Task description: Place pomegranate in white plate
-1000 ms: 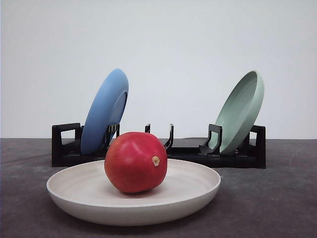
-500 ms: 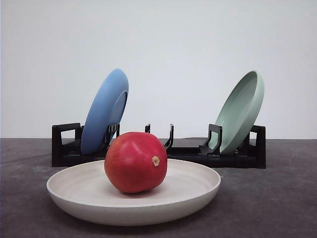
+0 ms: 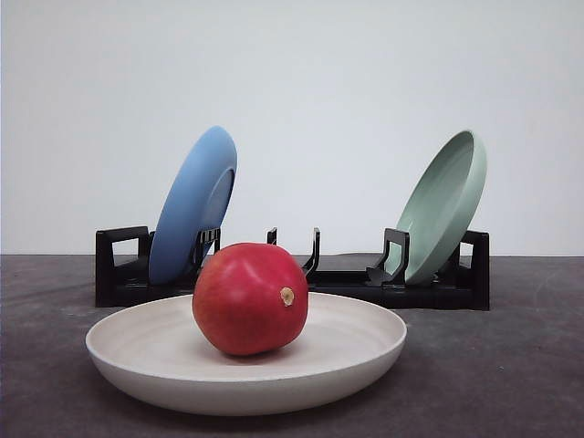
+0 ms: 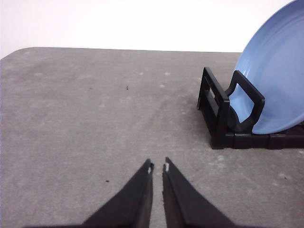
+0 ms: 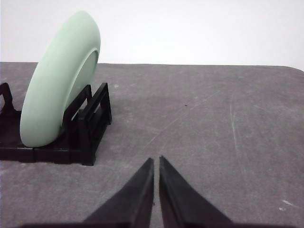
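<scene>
Hiding plate floor [image 3: 347,342]: pomegranate [image 3: 249,297]

The pomegranate [image 3: 249,298] is glossy red, deeper crimson low down and pinker up top, with a small tan stem nub, and it sits in the white plate [image 3: 365,351], which is a matte cream with faint concentric streaks. Toward the tabletop's far edge, a black rack [image 3: 438,290] carries a plain blue plate [image 3: 190,208] at its left end and a pale green plate [image 3: 444,205] at its right. The tabletop [image 3: 511,365] is mottled dark grey with lighter scuffs, the wall [image 3: 328,91] behind it plain white, and both the left hand [image 4: 157,167] and the right hand [image 5: 156,161] are black.
</scene>
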You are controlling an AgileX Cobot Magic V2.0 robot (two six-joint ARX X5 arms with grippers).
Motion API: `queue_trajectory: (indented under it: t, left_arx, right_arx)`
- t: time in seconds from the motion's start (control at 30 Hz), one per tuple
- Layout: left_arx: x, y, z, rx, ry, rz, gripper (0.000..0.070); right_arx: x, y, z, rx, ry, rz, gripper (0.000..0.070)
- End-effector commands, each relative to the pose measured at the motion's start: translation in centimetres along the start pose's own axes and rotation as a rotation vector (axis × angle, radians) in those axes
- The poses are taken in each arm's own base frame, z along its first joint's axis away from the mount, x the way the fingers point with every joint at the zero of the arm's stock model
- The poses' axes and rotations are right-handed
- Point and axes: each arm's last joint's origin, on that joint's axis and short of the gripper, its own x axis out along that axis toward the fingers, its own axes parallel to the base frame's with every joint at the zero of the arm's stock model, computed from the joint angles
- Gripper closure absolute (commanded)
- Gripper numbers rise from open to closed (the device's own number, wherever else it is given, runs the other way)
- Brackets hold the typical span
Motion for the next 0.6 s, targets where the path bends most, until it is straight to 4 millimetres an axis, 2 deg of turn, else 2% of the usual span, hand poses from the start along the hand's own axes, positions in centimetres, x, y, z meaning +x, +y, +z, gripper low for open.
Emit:
queue_trajectory:
  t: [0.0,0.57]
  left_arx:
    - [0.09,0.02,-0.2,-0.007,-0.003,0.005,0.0681]
    - [0.09,0.02,-0.2,-0.007,-0.003,0.005,0.0681]
  right_arx:
    - [0.03,0.0,-0.04,0.002,-0.006,0.0,0.0686]
    - [0.03,0.0,-0.04,0.002,-0.006,0.0,0.0686]
